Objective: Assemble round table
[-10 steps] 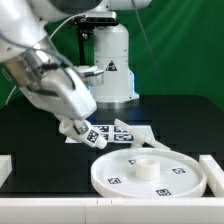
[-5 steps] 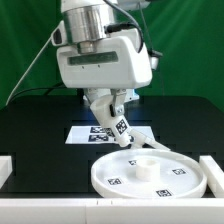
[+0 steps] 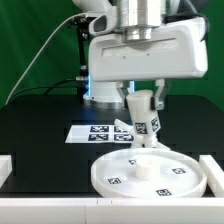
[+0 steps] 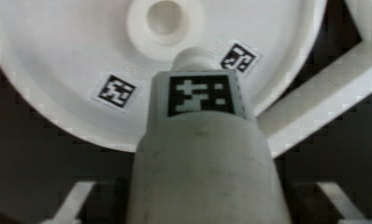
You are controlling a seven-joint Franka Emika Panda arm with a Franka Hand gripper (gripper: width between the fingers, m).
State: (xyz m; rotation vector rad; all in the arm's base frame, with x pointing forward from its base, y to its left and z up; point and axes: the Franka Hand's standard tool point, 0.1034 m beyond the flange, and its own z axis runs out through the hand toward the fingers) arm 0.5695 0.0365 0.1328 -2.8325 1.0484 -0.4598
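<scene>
1. The robot arm's end effector (image 3: 142, 112) hangs over a black surface (image 3: 40, 125), its two fingers clamped on a white post (image 3: 144, 128). The post stands close to upright, its free end pointing down.
2. A black-and-white square tag (image 4: 204, 95) shows on the side of the post, just below the end effector's grip.
3. Directly beneath the end effector lies the large white disc (image 3: 150, 196), flat on the surface with its rim turned up and several tags on its floor.
4. At the middle of the disc sits a small raised socket (image 3: 143, 168). The post's lower end hangs above the disc and near the socket but not in it — the wrist view shows the tip a little off the socket's opening.
5. In the wrist view the post fills the middle of the frame, with the blurred fingers (image 4: 83, 205) on either side of it.
6. The marker board (image 3: 95, 131) lies flat on the surface beyond the disc — lower than the end effector and off toward the exterior view's left.
</scene>
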